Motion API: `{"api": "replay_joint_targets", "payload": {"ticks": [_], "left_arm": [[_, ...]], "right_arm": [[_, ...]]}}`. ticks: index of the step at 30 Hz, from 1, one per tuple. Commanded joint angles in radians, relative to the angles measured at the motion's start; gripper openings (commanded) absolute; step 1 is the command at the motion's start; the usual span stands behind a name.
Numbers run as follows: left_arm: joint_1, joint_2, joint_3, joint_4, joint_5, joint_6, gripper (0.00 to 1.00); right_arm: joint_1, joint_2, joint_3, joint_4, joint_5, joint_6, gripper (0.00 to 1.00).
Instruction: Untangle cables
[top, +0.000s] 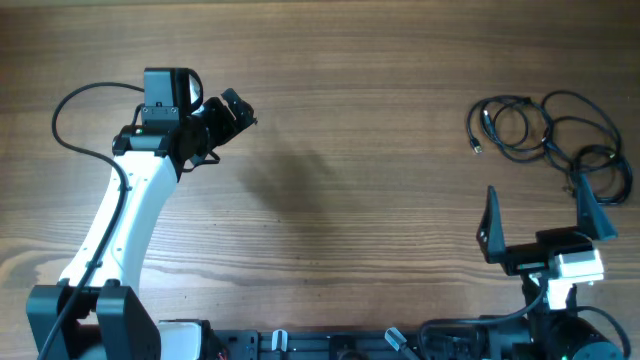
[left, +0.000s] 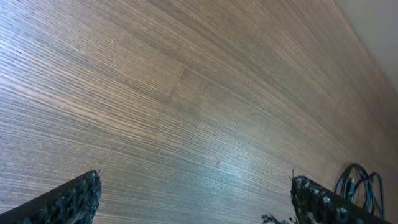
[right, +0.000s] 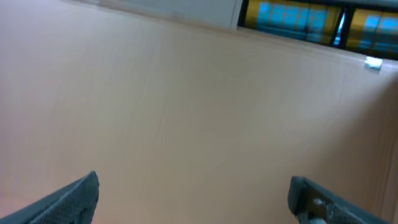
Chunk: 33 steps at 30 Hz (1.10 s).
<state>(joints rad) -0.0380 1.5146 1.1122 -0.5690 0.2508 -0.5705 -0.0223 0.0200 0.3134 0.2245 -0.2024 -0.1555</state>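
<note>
Untangling: not begun; your cables (top: 546, 136) lie heaped at upper right of the tabletop (top: 350, 150).
Left pincer (top: 228, 112): apart, empty, upper left.
Right pincer (top: 540, 208): apart, empty, high above the table.

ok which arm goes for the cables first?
Right. The right tool is open and on the same side as the cables, though still high above the table. The left tool is open too, but it is far across the table.
</note>
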Motion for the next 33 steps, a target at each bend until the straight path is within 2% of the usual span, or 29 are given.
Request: {"api": "replay_joint_targets", "payload": {"ticks": [1, 5, 9, 12, 15, 20, 33], "left_arm": [[0.003, 0.006, -0.001, 0.003, -0.010, 0.001, 1.00], [0.003, 0.006, -0.001, 0.003, -0.010, 0.001, 1.00], [0.003, 0.006, -0.001, 0.003, -0.010, 0.001, 1.00], [0.003, 0.006, -0.001, 0.003, -0.010, 0.001, 1.00], [0.003, 0.006, -0.001, 0.003, -0.010, 0.001, 1.00], [0.003, 0.006, -0.001, 0.003, -0.010, 0.001, 1.00], [0.003, 0.006, -0.001, 0.003, -0.010, 0.001, 1.00]], "right_arm": [[0.005, -0.016, -0.093, 0.150, -0.016, -0.001, 1.00], [0.005, -0.016, -0.209, 0.359, -0.016, 0.002, 1.00], [0.005, -0.016, -0.311, 0.404, 0.013, 0.106, 1.00], [0.005, -0.017, -0.308, 0.237, 0.056, 0.191, 1.00], [0.005, -0.016, -0.308, 0.011, 0.066, 0.194, 1.00], [0.006, -0.017, -0.308, -0.216, 0.083, 0.191, 1.00], [0.006, -0.016, -0.308, -0.217, 0.087, 0.189, 1.00]]}}
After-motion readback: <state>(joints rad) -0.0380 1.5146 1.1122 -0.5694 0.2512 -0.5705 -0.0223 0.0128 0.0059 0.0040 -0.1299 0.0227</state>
